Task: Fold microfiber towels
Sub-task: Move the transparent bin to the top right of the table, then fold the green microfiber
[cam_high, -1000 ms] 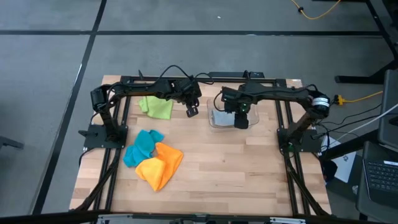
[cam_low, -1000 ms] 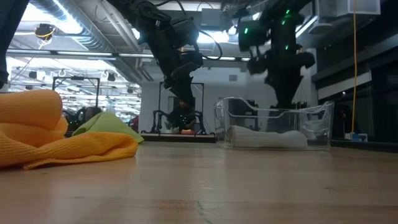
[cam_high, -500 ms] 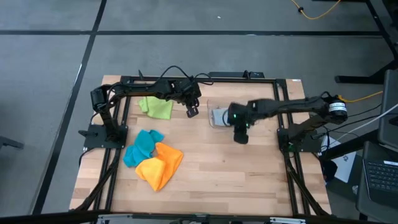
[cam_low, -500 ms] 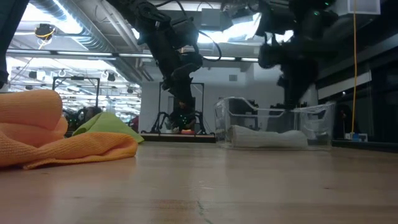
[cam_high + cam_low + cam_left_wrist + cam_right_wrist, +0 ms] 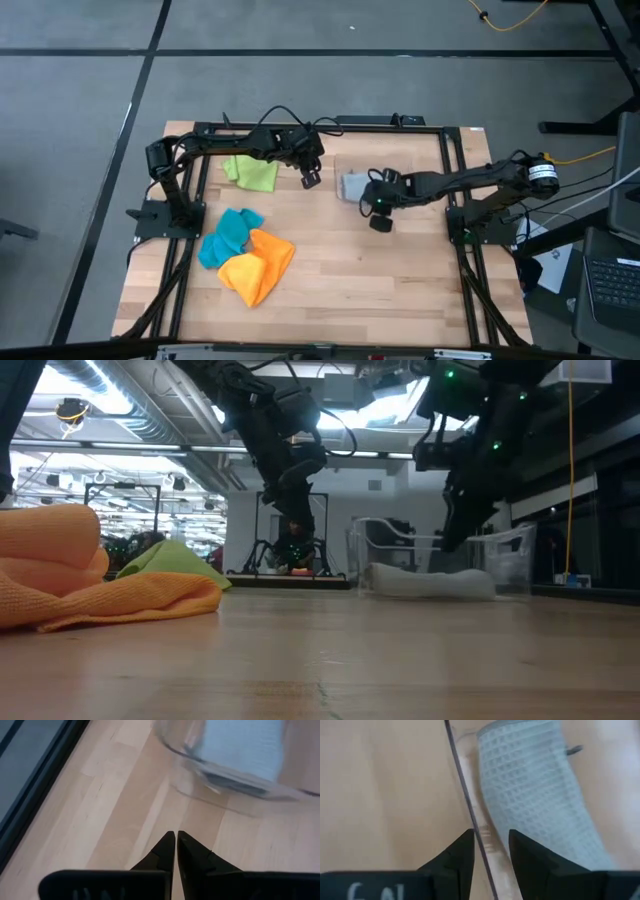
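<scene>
Towels lie in three spots on the bench: the grey one [image 5: 353,185] folded inside the clear bin [image 5: 505,555] near the far edge, the green [image 5: 254,172] toward the far left corner, and the teal [image 5: 229,236] and orange [image 5: 256,266] heaped at the left side. Only the right wrist view shows the right gripper [image 5: 486,847] with its part-open fingers astride the bin's wall, grey towel just beyond, while the left wrist view shows the left gripper [image 5: 176,845] shut and empty above bare wood beside the bin. Since a second ago the right arm has moved down and a little toward the bench's middle, dragging the bin slightly; the left has stayed put.
</scene>
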Motion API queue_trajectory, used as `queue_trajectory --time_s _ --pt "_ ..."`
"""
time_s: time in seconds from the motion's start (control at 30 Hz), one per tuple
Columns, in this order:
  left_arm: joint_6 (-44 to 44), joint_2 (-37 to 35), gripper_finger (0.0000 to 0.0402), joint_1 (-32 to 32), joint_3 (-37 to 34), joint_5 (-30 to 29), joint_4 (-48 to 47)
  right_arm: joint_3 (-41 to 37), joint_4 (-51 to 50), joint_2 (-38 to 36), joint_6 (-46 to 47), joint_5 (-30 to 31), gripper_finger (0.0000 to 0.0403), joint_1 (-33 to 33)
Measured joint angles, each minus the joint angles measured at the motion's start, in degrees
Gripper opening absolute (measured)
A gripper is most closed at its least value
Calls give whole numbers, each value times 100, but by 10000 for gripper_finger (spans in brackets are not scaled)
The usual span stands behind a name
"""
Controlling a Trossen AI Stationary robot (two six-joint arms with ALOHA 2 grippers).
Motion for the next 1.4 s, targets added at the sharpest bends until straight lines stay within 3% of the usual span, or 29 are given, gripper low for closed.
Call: queue_trajectory --time_s 0.1,0.37,0.57,0.87,1.17,1.4 --pt "-4 -4 14 0 0 0 2 0 156 0 -70 378 124 -264" --pt "-36 -520 14 -109 -2 -49 -147 0 549 0 -1070 491 124 -1183" --pt "-46 -1173 14 -452 -1 -400 -532 2 316 -22 -1644 662 124 -1362" --pt "-192 -1857 14 -1090 2 -705 -839 2 -532 -28 -1640 1939 124 -1404" --pt "-453 -2197 14 -1685 -4 -802 -1163 414 -686 -35 -1233 1799 124 -1291" --pt "-989 -2700 14 -2186 7 -1732 -2178 1106 -832 -74 -741 1514 124 -939"
